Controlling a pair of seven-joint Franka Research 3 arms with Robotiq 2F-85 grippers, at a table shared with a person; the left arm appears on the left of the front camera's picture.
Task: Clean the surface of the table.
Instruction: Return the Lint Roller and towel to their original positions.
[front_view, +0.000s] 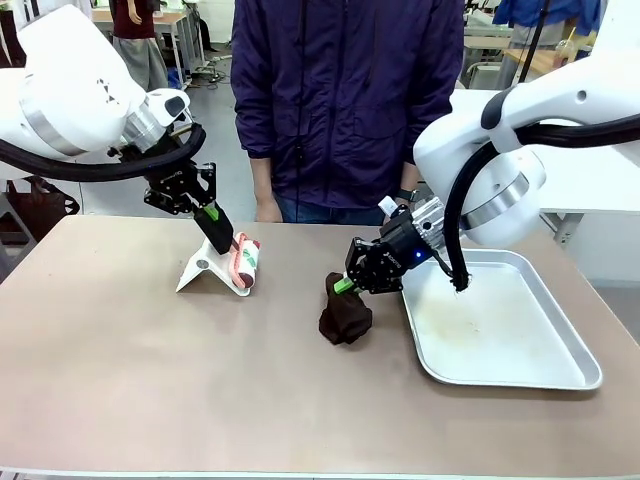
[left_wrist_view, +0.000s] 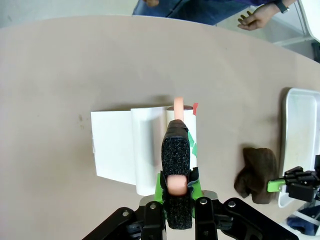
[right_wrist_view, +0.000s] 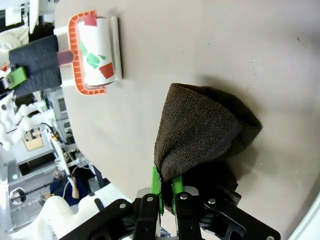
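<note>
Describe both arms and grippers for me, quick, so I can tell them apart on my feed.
Both arms are glossy white with silver joint rings and thick black cables. The left gripper and right gripper are black with green pads; a small blue light glows on the right one.

No text, label, brand or number can be read on anything here.

Left gripper (front_view: 214, 222) angled down, fingers (left_wrist_view: 176, 150) clamped, right gripper (front_view: 347, 284) low, fingers pinched closed
</note>
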